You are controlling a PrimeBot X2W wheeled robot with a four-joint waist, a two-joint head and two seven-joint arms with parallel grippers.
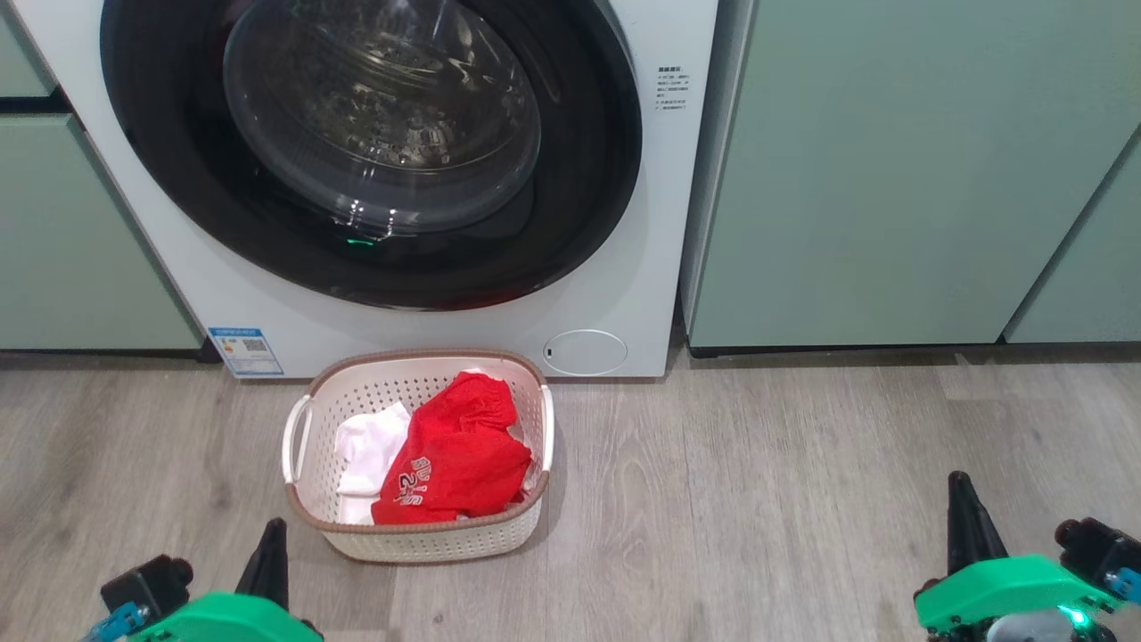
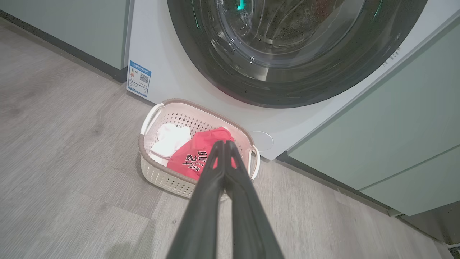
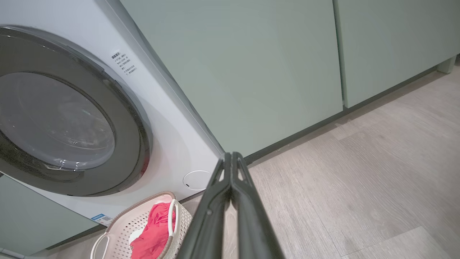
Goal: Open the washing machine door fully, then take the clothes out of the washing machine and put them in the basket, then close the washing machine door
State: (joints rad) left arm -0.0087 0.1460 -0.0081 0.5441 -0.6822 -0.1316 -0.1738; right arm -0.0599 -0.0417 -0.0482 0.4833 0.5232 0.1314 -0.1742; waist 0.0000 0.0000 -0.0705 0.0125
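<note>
One washer (image 1: 624, 267) stood between pale green cabinets (image 1: 891, 178); the head view showed four cabinet fronts, two on each side. Its one door (image 1: 151, 134) lay flat against the white front and looked shut, with bare steel drum behind the window.

One basket (image 1: 437, 544) sat on the floor just before the washer, below the door. It held two garments: one red jersey (image 1: 459, 455), and beside it on the left one white piece (image 1: 370, 446), partly tucked under the red.

There were two grippers, both low and well back from the basket. The left gripper (image 2: 224, 145) had its fingers pressed together on nothing, pointing toward the basket. The right gripper (image 3: 231, 156) was likewise pressed together and empty, off to the right over bare floor.

One small round flap (image 1: 585, 351) and one blue label (image 1: 245, 350) sat on the washer's lower front.

By my reading, all three steps were done: door shut, drum empty, clothes in the basket. The next move called for little more than keeping the arms back. At most, a gentle press on the door rim would confirm the latch, since the latch itself could not be seen.
</note>
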